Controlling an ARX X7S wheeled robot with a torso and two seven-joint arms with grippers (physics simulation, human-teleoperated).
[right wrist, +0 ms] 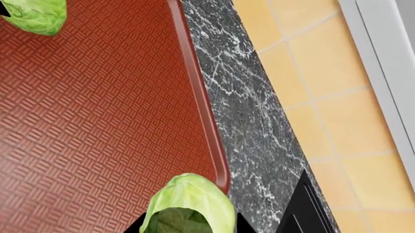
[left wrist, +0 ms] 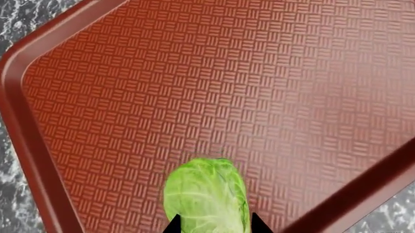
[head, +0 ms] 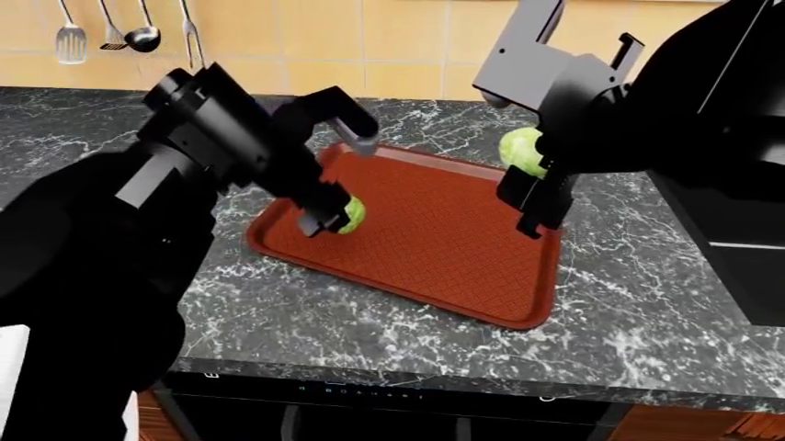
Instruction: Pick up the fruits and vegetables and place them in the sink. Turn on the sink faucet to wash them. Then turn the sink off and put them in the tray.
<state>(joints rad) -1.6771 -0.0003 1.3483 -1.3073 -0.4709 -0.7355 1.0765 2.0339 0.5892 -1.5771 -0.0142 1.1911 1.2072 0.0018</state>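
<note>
Left arm: extends from the lower left of the head view, forearm angled forward and toward the centre. The left claw points downward at a slant, low over the tray. Its jaws are closed on a sprout; in the left wrist view, both black fingertips bracket the sprout's sides.

Right arm: enters from the upper right, wrist housing grey, held higher than the left. The right claw points downward above the tray's far right edge. Its jaws are closed on a second sprout, which is held raised.
</note>
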